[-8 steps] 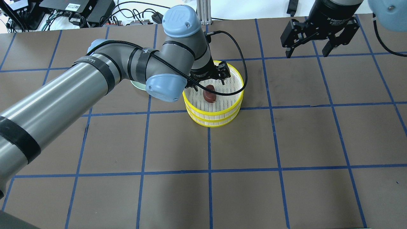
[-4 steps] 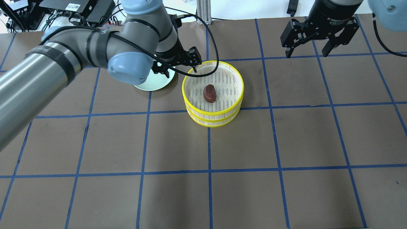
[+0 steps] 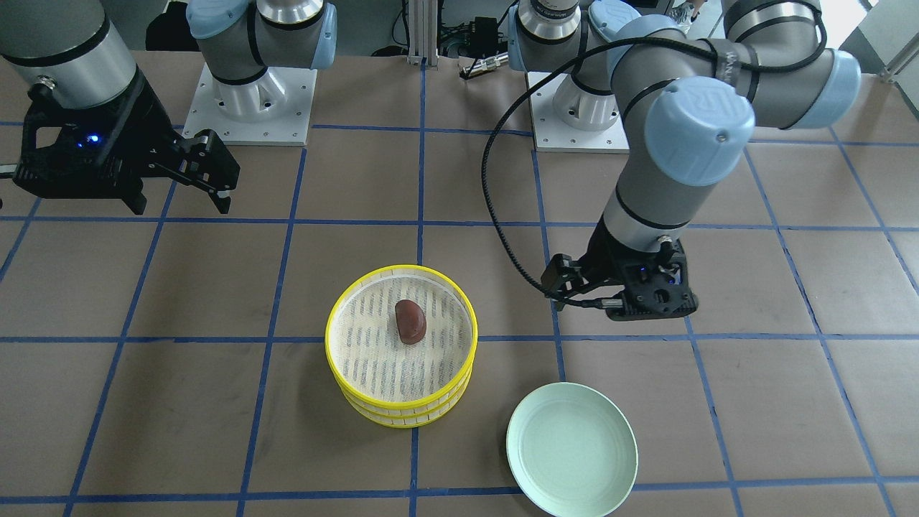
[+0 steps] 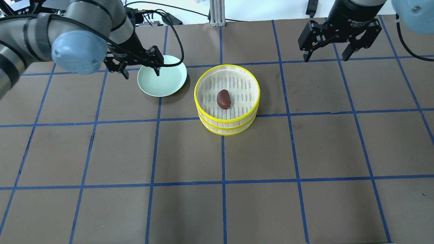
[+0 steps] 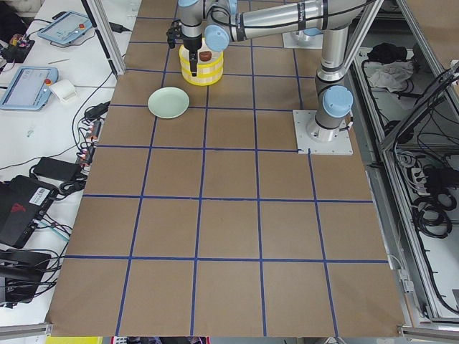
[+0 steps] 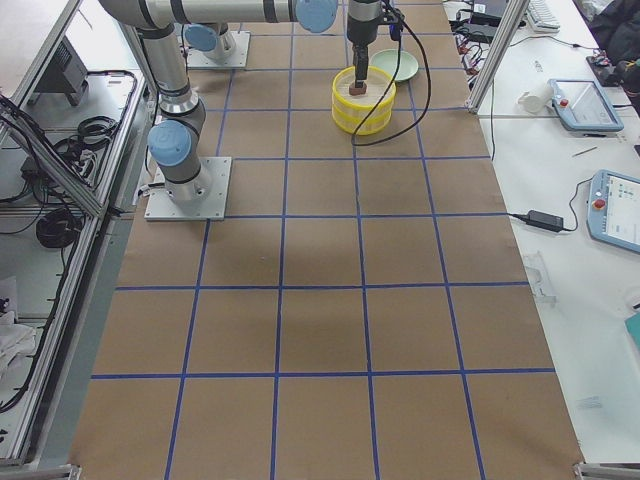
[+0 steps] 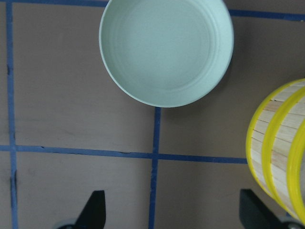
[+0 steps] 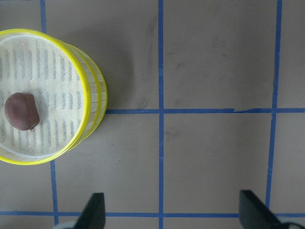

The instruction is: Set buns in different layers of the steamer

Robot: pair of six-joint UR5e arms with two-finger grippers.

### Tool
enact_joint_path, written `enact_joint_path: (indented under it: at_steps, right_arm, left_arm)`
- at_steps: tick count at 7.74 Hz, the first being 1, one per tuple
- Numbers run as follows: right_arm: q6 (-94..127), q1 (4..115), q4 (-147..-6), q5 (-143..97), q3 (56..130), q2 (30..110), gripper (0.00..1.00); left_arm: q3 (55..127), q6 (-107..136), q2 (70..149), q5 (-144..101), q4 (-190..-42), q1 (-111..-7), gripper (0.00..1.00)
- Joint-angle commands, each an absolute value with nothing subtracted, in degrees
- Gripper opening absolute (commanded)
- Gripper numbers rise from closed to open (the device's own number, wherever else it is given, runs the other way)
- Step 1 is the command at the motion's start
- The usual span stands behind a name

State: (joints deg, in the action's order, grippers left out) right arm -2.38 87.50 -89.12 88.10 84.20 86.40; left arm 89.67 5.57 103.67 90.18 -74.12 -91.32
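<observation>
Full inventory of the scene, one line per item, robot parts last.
oblong bun: 1, dark reddish-brown, lying in the top steamer tray near its middle
round stackable steamer trays: 2, yellow rims with pale slatted walls, stacked at mid-table
round plate: 1, pale green, beside the stack on the robot's left
table: 1, brown with a blue tape grid
left gripper: 1, black, open, raised by the plate
right gripper: 1, black, open, raised on the robot's right of the stack

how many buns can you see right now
1. The dark reddish-brown oblong bun lies in the upper yellow-rimmed woven steamer tray. The lower tray beneath is covered, so another bun may be hidden there.
</observation>
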Motion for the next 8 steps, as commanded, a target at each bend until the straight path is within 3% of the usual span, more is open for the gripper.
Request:
enact_joint_path:
  at_steps: [1,4,8]
  right_arm:
    - [-2.4,87.5,-89.1,88.1,84.2,86.3,1.00]
    - [-2.4,87.5,-89.0,88.1,84.2,86.2,1.00]
    - [-2.4,87.5,-89.0,88.2,84.3,86.3,1.00]
  left_arm:
    - [89.7,2.1,96.3,91.6,-83.7,-86.1,1.00]
    - [89.9,2.6,89.5,91.5,-90.1,-86.7,1.00]
    - [90.0,2.7,87.9,92.2,-92.1,-86.7,1.00]
